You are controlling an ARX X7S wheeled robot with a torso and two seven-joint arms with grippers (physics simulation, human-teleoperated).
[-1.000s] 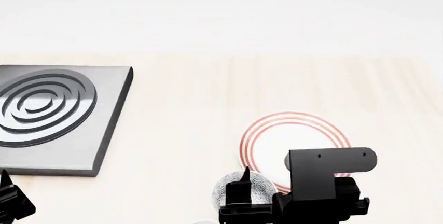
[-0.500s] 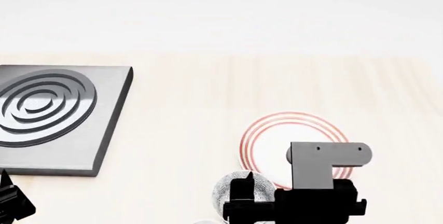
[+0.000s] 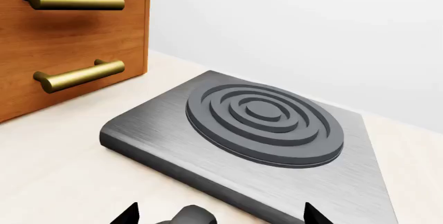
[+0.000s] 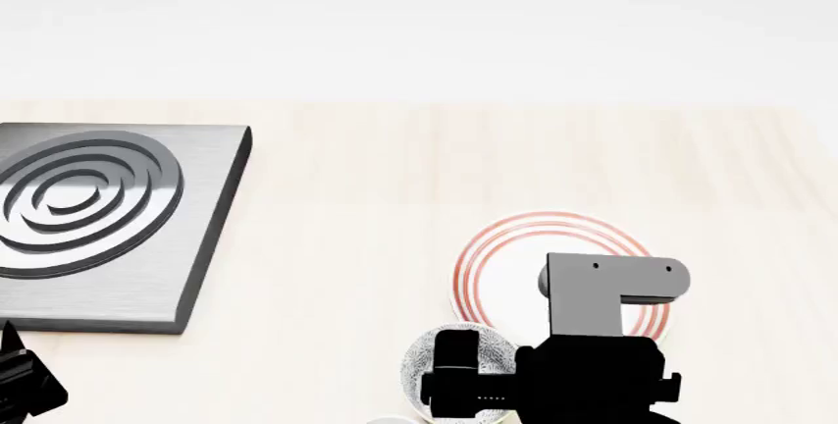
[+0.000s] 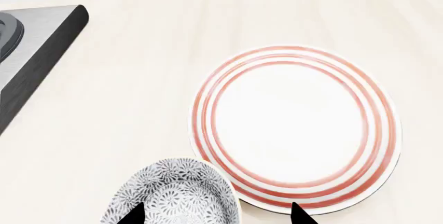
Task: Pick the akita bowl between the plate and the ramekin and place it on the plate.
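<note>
Two brass bar handles (image 3: 78, 36) sit on a reddish wooden cabinet front (image 3: 72, 42) at the far left of the pale wooden table (image 4: 392, 179); no writing can be read on anything. Next comes the brushed grey metal slab with raised concentric rings (image 4: 92, 223), with the left end effector (image 3: 218, 216) close before it, its two dark tips spread apart around nothing. Further right lies the small round grey-and-white speckled akita bowl (image 5: 176, 195), touching or just beside the flat white plate with thin red rings (image 5: 294, 128). The right end effector (image 5: 216, 214) hovers over that bowl (tips wide apart, gripping nothing), one tip above the bowl, the other above the plate's rim.
</note>
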